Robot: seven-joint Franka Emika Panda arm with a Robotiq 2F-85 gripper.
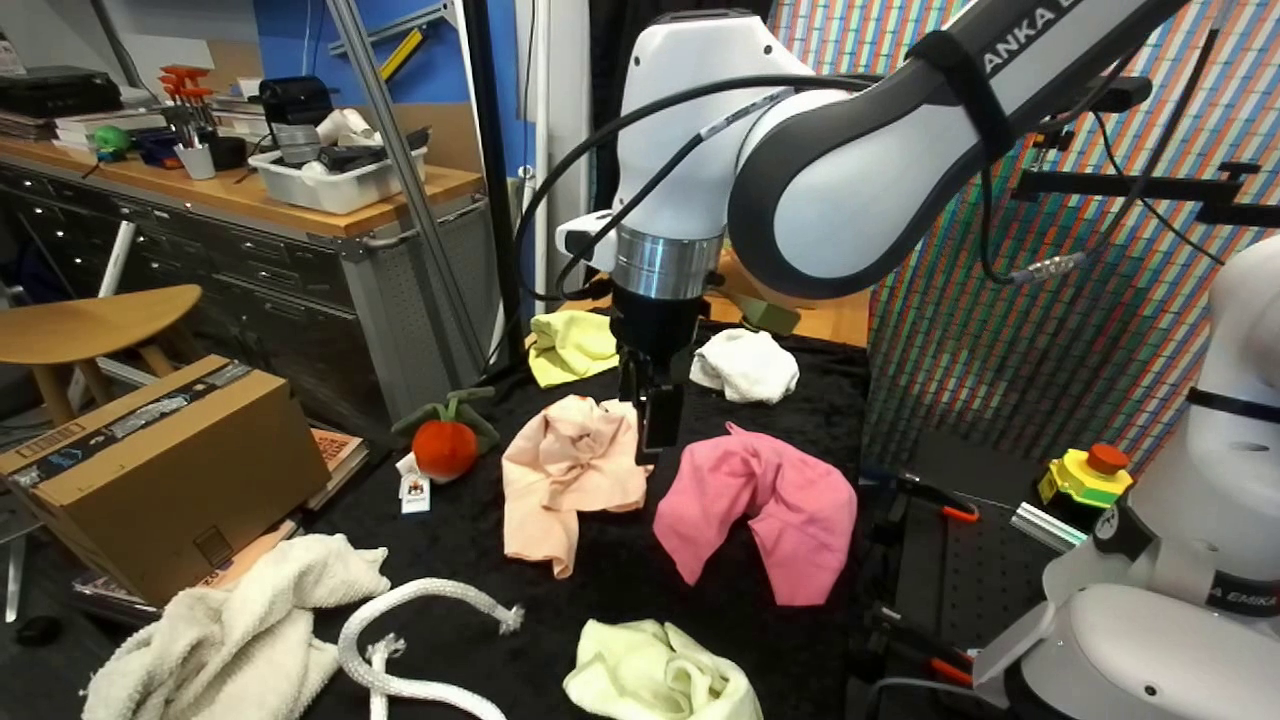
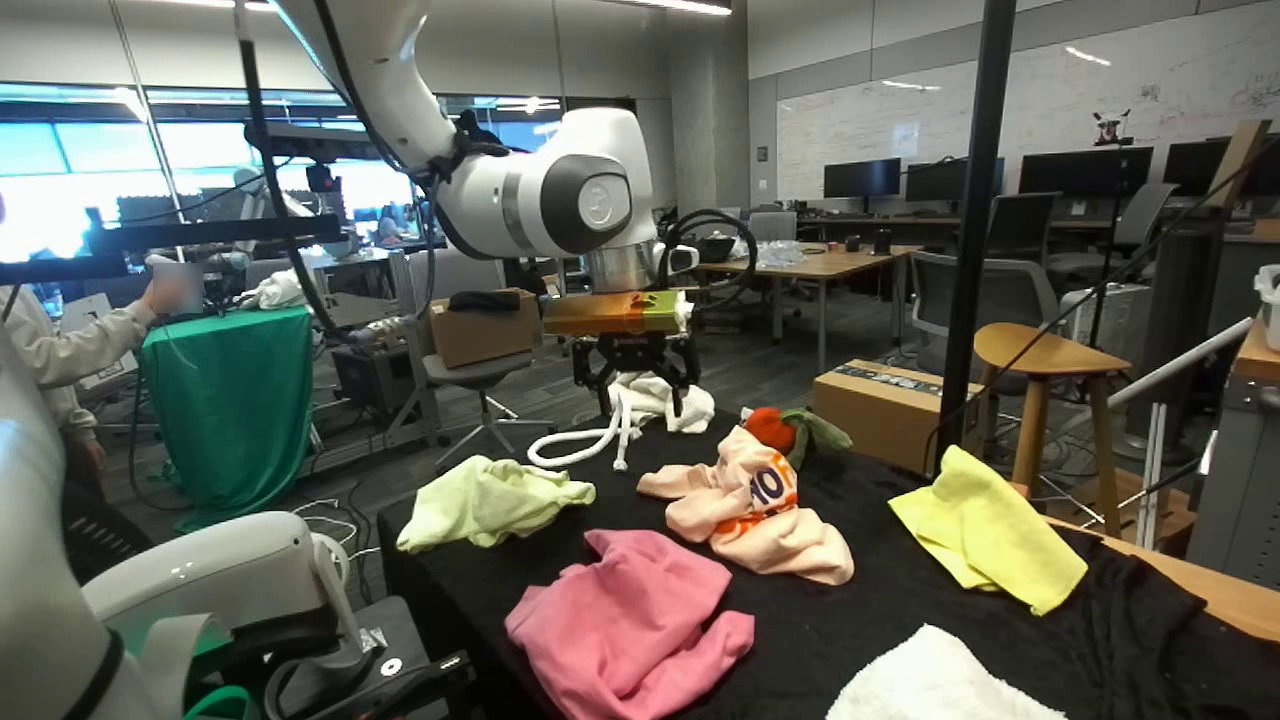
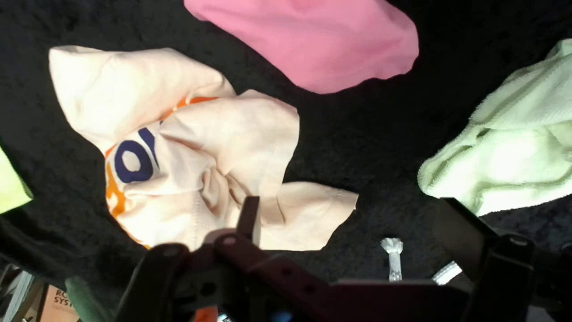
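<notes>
The gripper hangs above the black cover with its 2 fingers wide apart, and nothing is held; they point down, which seems suitable for soft things lying low. Nearest appears the crumpled peach cloth, between the red toy and the pink cloth in an exterior view. These 2 cloths do not touch, probably so that each is distinct.

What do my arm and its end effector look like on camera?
The arm is white and rounded, with dark grey trim, a black strap and pale lettering, of which "ANKA" is readable. Black cables run along it. A silver band sits just above the end effector, which is black and angular, with two jointed fingers.
</notes>
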